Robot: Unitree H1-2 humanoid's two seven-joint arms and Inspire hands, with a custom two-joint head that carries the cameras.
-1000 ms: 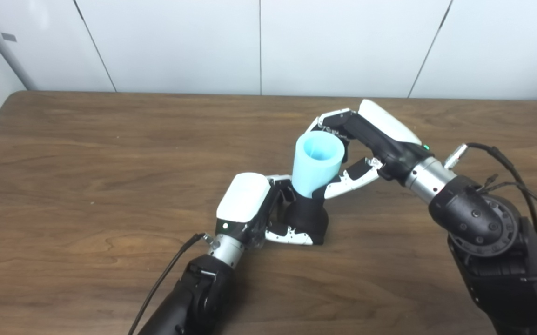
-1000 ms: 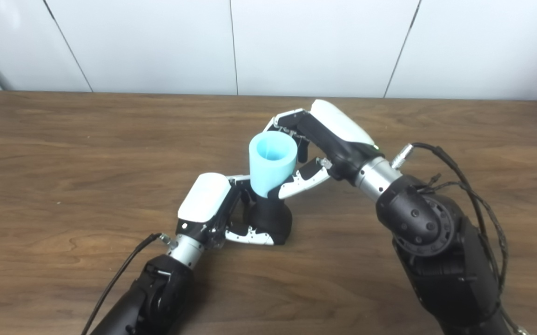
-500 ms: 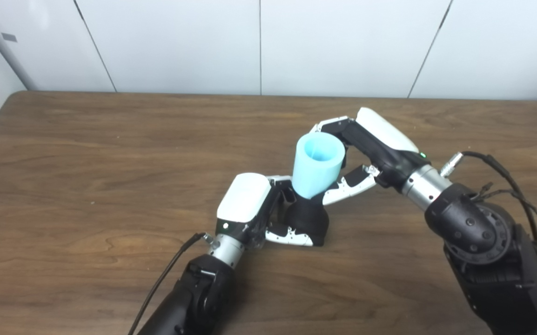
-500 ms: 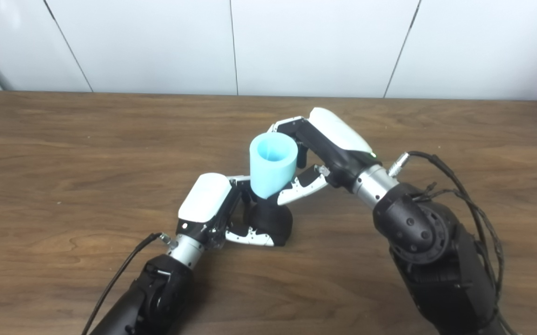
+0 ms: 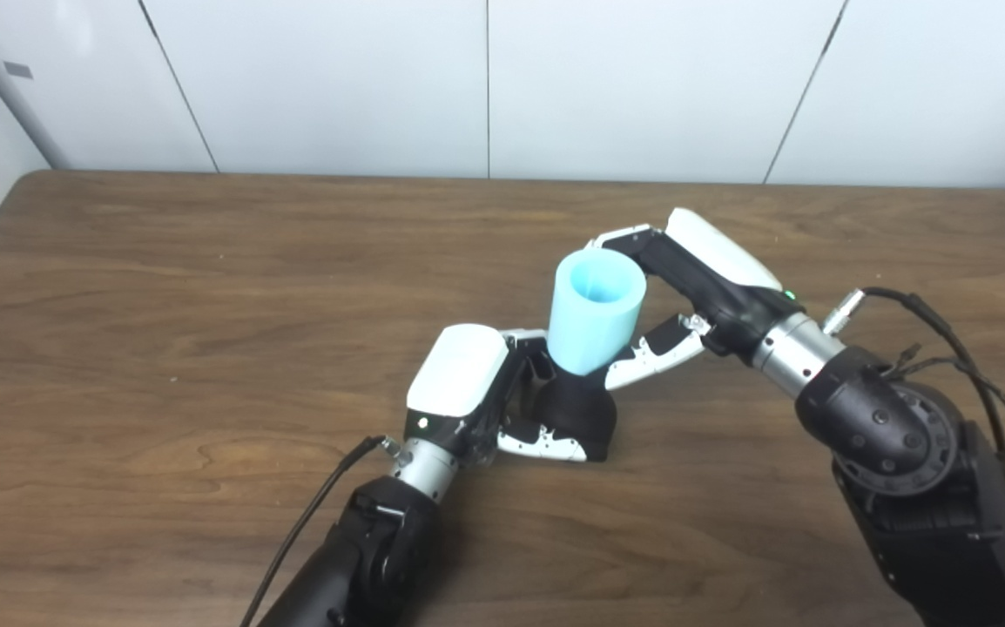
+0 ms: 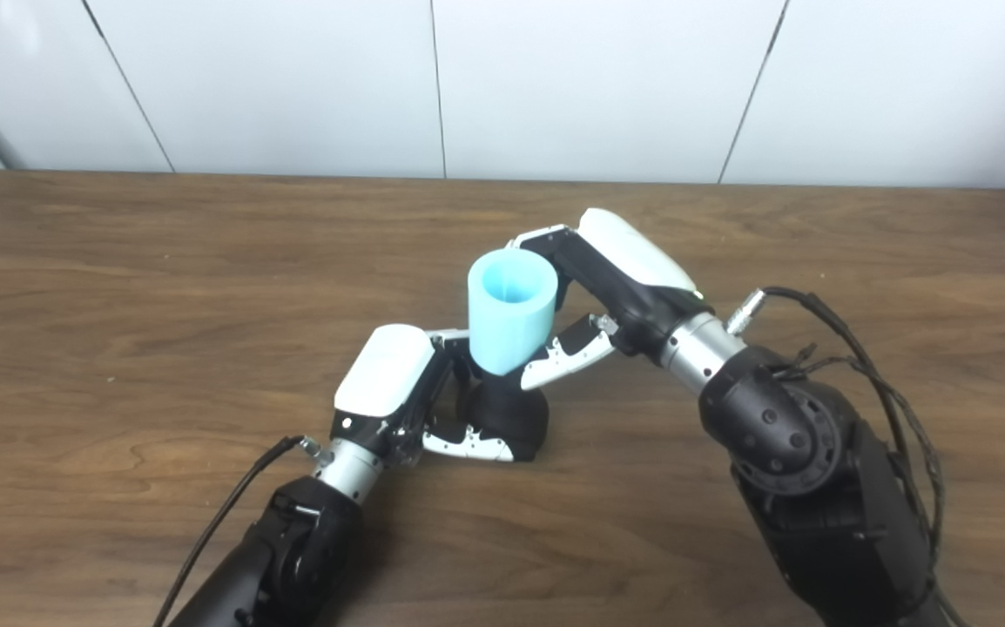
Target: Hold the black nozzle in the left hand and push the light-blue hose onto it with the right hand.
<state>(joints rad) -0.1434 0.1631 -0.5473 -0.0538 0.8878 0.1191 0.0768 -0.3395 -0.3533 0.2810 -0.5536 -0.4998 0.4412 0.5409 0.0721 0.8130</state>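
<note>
Near the middle of the wooden table (image 5: 163,287), the left hand (image 5: 476,392) rested low on the surface with its fingers (image 5: 546,444) curled around the base of the black nozzle (image 5: 576,409), gripping it so that it stood upright. On top of the nozzle sat the light-blue hose (image 5: 594,313), a short wide tube with its open mouth facing up and a little toward the cameras; its lower end met the nozzle's top, though how far it had gone on could not be told from where I stood. The right hand (image 5: 685,287) reached in from the right side and was closed on the hose, its fingers wrapped behind the upper rim and its thumb (image 5: 655,348) pressed against the lower right side of the tube. Behind the table stood a plain white panelled wall (image 5: 485,87).
</note>
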